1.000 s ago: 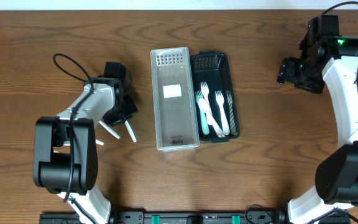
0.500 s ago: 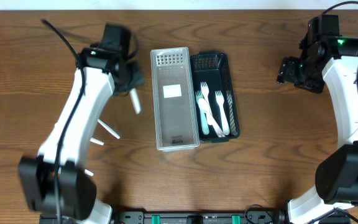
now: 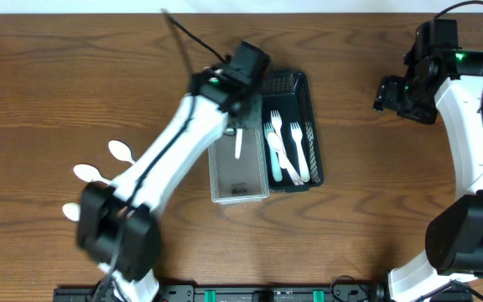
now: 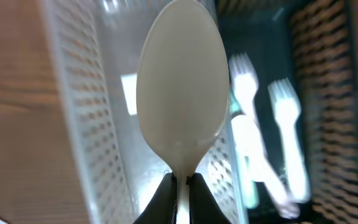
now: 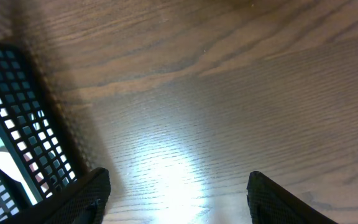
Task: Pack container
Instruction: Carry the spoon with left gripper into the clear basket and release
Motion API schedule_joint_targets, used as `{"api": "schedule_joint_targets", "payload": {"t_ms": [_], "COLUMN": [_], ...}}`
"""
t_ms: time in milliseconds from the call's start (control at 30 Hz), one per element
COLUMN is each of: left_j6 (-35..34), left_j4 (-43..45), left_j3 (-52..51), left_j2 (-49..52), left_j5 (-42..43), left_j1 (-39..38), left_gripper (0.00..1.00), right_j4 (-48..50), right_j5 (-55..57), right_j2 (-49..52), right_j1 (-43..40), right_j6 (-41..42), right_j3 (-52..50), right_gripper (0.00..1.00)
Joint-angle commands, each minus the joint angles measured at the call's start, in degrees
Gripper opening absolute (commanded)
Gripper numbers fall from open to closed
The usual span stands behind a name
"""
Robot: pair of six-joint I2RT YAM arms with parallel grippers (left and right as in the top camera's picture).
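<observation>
**Forks packed, spoons under way**

We hold a white spoon (image 4: 180, 93) by its handle in the clenched left hand (image 4: 179, 186), above the clear tray (image 3: 240, 189), whose visible floor looks bare. The dark basket (image 3: 311, 126) touching it holds the forks (image 3: 294, 155). Three loose spoons (image 3: 120, 151) lie on the worktop (image 3: 40, 101), not yet packed. Our right hand (image 5: 179, 196) hangs released, well apart.

The overhead view is bright, even and sharp, with short soft shadows; only the left arm (image 3: 174, 141) looks slightly smeared. The left wrist view is blurred in the background, its held spoon (image 4: 180, 87) fairly sharp. In the right wrist view, glare whitens the surface (image 5: 166, 168) near the bottom edge, and the dark fingers (image 5: 82, 199) are unfocused.
</observation>
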Motion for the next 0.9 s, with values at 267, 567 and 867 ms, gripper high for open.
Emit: {"api": "schedule_joint_targets", "payload": {"t_ms": [267,567,867], "left_j6": [2.51,-0.61,-14.40], "left_j4": [-0.63,-5.84,-9.62], "left_j3": [-0.57,-0.59,-4.48], "left_j2": [1.03,-14.12,-14.69], "left_j5": [-3.34,-11.45,-2.27], "left_j1": [0.68,13.03,35.76], "left_gripper": [0.50,0.73,0.85], "right_j4": [-0.15,-0.28,-0.24], "right_j5": [0.26,1.36,1.36], "right_j2": [0.35,0.35,0.35], "right_j1": [-0.24,-0.24,-0.24], "right_j6": [-0.74,-0.74,-0.74], "right_j3": [-0.26,-0.26,-0.26], "right_gripper": [0.74,0.74,0.74]}}
